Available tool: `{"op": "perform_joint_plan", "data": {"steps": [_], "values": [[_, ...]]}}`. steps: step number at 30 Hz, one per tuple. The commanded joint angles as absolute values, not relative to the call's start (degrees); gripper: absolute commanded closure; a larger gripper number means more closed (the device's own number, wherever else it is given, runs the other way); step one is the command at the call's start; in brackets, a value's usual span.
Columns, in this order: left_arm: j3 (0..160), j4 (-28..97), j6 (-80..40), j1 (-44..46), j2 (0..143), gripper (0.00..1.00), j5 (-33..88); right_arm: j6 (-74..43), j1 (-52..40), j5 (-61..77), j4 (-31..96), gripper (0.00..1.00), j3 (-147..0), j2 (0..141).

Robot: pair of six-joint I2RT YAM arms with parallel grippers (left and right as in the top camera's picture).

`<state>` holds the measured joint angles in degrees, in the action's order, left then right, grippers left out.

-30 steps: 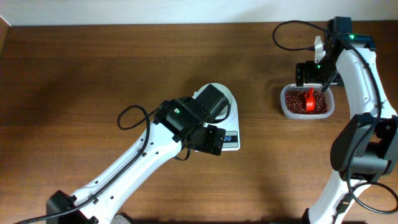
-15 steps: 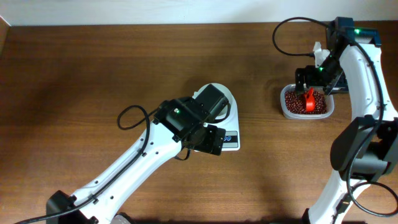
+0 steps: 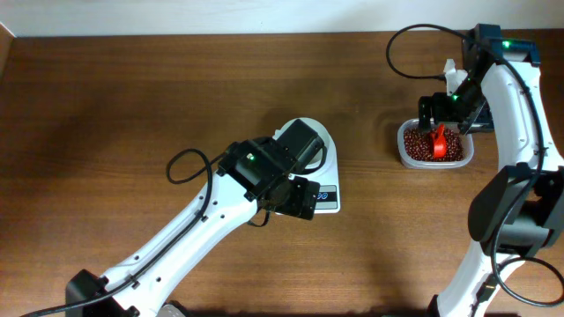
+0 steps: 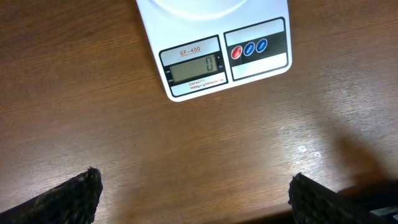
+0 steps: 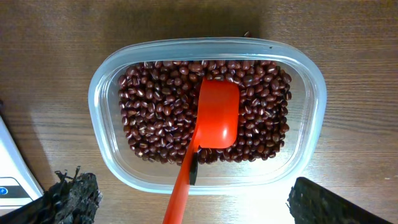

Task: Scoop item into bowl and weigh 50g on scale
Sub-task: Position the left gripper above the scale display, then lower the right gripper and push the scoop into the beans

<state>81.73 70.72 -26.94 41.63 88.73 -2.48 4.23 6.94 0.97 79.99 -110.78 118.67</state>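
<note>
Seeing only my right arm moved since before, my right gripper (image 5: 196,190) gaping empty over red scoop (image 5: 217,115) in beans (image 5: 149,118), left gripper (image 4: 196,186) spread empty above scale (image 4: 211,56)

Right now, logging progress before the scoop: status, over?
Left claw open, empty, in front of scale, display reads 0. Right claw open above beans in tub; red scoop lying in them, ungripped. No obstruction seen.

The dark brown wooden bench (image 3: 132,106) carries two things directly. The white scale (image 4: 214,59) sits flat near its middle, display facing the near edge. A clear plastic tub (image 5: 314,106) rests far right, well apart from the scale.
</note>
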Motion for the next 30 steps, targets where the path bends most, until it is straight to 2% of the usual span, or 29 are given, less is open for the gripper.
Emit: {"op": "perform_joint_plan", "data": {"steps": [1, 13, 30], "values": [[81.5, 70.7, -27.8, 41.8, 88.7, 0.01, -3.5, 3.6, 7.2, 1.5, 80.1, 0.01, -110.8, 118.3], [81.5, 68.1, -27.8, 41.8, 88.7, 0.01, -8.0, 3.6, 7.2, 1.5, 80.1, 0.01, -110.8, 118.3], [81.5, 67.5, -27.8, 41.8, 88.7, 0.01, -6.3, 3.6, 7.2, 1.5, 80.1, 0.01, -110.8, 118.3]]}}
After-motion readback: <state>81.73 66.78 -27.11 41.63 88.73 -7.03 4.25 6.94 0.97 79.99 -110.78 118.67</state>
